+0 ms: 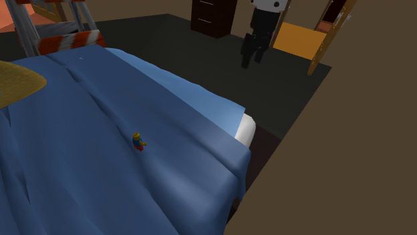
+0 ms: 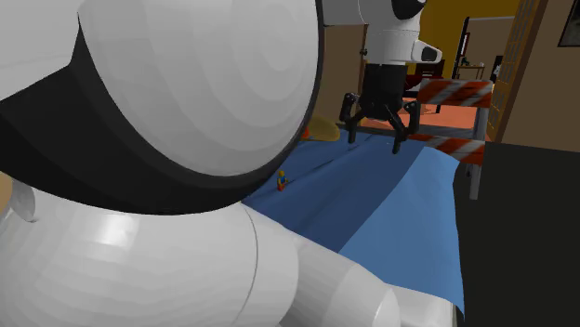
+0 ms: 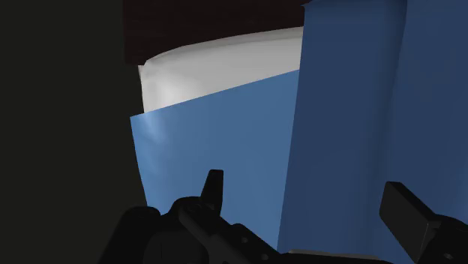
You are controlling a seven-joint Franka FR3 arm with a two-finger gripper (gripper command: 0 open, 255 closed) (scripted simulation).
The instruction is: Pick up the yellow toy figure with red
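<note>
Reaching is the step in hand, I'd say: the gripper (image 2: 375, 139) hangs wide open and empty, pointing down near the edge of the blue bed (image 1: 80, 173), well apart from the yellow toy figure (image 1: 138, 141) standing mid-bed. Next it must travel over the figure, then descend.

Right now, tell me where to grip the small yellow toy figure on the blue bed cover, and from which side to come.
Take the toy figure across its middle, coming straight down from above. It looks upright on the blue cover, yellow on top, red at the base, so the open tool can probably straddle its narrow body.
</note>
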